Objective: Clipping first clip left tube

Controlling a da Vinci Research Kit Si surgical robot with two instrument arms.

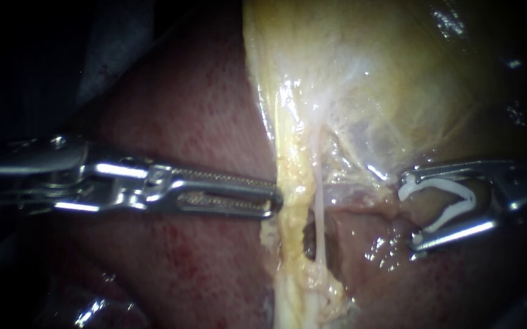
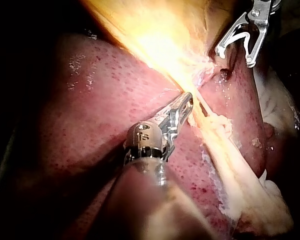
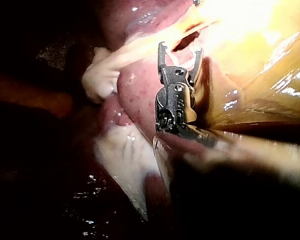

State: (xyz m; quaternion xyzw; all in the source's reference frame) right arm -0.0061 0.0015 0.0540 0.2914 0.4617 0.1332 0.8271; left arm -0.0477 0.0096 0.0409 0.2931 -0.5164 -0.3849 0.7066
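Two tubes run down from the gallbladder (image 1: pixel 397 73): a thick yellow left tube (image 1: pixel 290 201) and a thin whitish right tube (image 1: pixel 319 213), with a dark gap between them. My left instrument (image 1: pixel 275 198) lies level across the liver, its long toothed jaws shut on the left edge of the left tube's yellow tissue; the left wrist view shows that instrument (image 2: pixel 187 100) at the same strand. My right instrument (image 1: pixel 410 212) stands right of both tubes and apart from them, its jaws spread wide and holding a white clip (image 1: pixel 452 207). The right wrist view shows the right instrument (image 3: pixel 180 50) just short of the strands.
Red-brown liver (image 1: pixel 196 109) lies under and left of the tubes, with wet tissue (image 1: pixel 379 250) below the right jaws. A thin clear membrane (image 1: pixel 360 140) spreads from the gallbladder toward the right instrument. Pale fatty tissue (image 3: pixel 102 75) hangs at the tubes' lower end.
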